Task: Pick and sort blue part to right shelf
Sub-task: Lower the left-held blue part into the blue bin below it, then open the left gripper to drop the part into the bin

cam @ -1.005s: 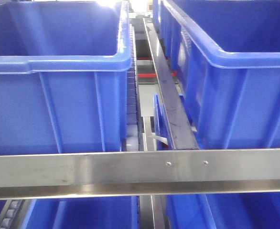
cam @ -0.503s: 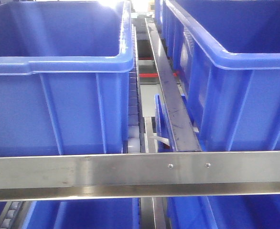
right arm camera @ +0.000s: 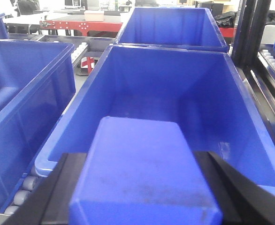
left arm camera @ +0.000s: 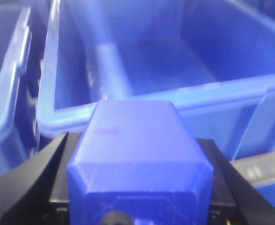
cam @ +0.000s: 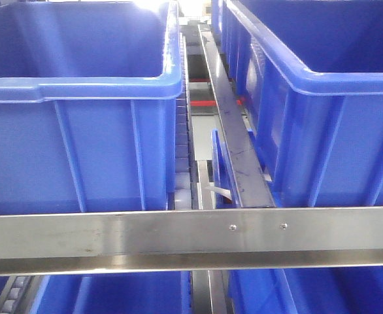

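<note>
Clenched on a blue part (left arm camera: 137, 136), the left gripper (left arm camera: 136, 145) is blurred at lower centre, its jaws cut off by the bottom edge. The right gripper (right arm camera: 141, 159) is closed on a second blue part (right arm camera: 142, 187), by which an open blue bin's (right arm camera: 175, 89) near wall is hidden. The right shelf (cam: 237, 150) is fronted by a steel rail (cam: 80, 239).

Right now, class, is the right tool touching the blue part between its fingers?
Touching. The right wrist view shows the right tool with black fingers pressed flush against both sides of the blue part.
</note>
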`<state>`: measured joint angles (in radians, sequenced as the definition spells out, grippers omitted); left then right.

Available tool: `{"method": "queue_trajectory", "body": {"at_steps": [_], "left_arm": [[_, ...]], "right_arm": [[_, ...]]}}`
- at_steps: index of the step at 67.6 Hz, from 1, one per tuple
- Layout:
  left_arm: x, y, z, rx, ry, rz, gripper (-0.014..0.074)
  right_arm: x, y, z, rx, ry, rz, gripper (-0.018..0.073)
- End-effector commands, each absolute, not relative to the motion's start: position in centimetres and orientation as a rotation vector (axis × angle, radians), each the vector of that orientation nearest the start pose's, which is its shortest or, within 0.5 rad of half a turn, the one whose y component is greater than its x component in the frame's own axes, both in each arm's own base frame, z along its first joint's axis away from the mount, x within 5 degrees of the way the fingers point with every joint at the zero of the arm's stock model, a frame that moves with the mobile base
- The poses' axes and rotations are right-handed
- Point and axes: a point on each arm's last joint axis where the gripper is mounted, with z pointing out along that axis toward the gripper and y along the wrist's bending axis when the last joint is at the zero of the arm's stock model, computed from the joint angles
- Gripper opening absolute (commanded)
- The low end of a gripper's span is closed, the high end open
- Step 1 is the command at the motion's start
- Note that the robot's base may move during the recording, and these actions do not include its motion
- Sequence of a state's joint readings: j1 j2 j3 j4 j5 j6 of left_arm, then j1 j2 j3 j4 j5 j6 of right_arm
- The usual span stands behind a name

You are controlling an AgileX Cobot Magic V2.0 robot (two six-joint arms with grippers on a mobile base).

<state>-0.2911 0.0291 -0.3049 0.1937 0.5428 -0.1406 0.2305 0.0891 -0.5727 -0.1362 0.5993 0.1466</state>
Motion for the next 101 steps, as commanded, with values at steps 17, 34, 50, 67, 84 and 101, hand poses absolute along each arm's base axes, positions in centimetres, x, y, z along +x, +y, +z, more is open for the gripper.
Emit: {"method": "queue_trajectory", "body": {"at_steps": [17,34,50,67,84,101], "left_arm": [[3.7,-0.4,36.0,0.187,1.505,-0.15,0.023],[11.2,-2.6,41.9,0.195,1.751,-0.138,0.023],[21.5,-5.9,41.0,0.218,1.958,-0.145,0.023],[31.5,-9.0,36.6,0.237,2.143,-0.136,0.023],[39.5,-11.5,30.6,0.239,2.362,-0.118,0.023],[42.9,-12.5,27.2,0.242,2.472,-0.1,0.0231]], "right_arm": [[1.3,-0.4,35.4,-0.101,1.489,0.139,0.0261],[1.3,-0.4,35.4,-0.101,1.489,0.139,0.0261],[1.3,-0.4,35.4,-0.101,1.486,0.14,0.0261],[1.3,-0.4,35.4,-0.101,1.486,0.14,0.0261],[1.3,-0.4,35.4,-0.101,1.486,0.14,0.0261],[1.3,-0.4,35.4,-0.101,1.486,0.14,0.0261]]}}
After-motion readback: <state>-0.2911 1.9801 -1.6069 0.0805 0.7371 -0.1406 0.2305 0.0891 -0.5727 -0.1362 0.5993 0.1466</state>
